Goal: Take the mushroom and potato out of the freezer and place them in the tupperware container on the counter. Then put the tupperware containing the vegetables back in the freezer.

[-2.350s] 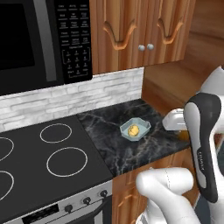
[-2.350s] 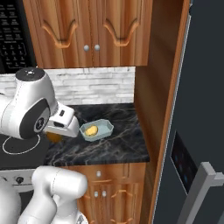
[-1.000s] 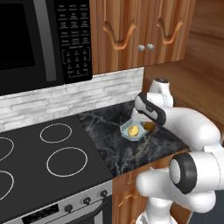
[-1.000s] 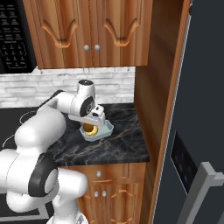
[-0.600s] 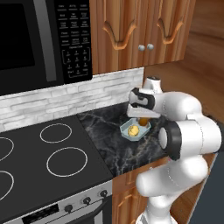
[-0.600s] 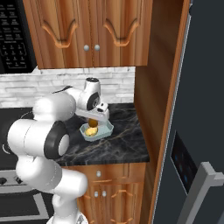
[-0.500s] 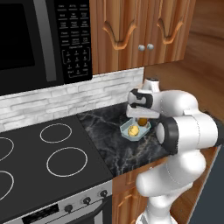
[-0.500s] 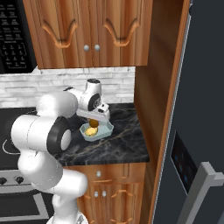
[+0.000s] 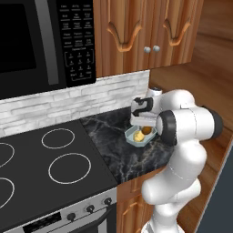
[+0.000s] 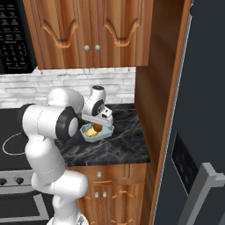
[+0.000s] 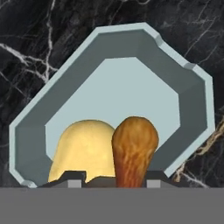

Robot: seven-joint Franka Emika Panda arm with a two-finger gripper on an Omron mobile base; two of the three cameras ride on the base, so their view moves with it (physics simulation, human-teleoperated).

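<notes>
The pale blue-grey tupperware container (image 11: 192, 100) sits on the black marble counter (image 9: 109, 141), with the yellow potato (image 11: 83, 148) lying inside it. My gripper (image 11: 113, 184) hangs just over the tray, open around the brown mushroom (image 11: 133, 148), which stands upright beside the potato. I cannot tell whether the mushroom touches the tray floor. From the left base view, the gripper (image 9: 144, 126) is open above the mushroom (image 9: 146, 132) in the container (image 9: 132, 141). The right base view gives the container (image 10: 106, 132), potato (image 10: 91, 132) and mushroom (image 10: 98, 128). The dark freezer (image 10: 202, 88) rises at the right.
A black stovetop (image 9: 50, 164) with ring burners lies left of the counter, under a microwave (image 9: 41, 41). Wooden cabinets (image 10: 88, 30) hang above, and a wooden side panel (image 10: 160, 110) stands between counter and freezer. The freezer's grey bar handle (image 10: 206, 193) juts out low on the right.
The arm has swung in from the right with the mushroom and now sits over the container, lower than half a second ago. The container and potato have stayed put.
</notes>
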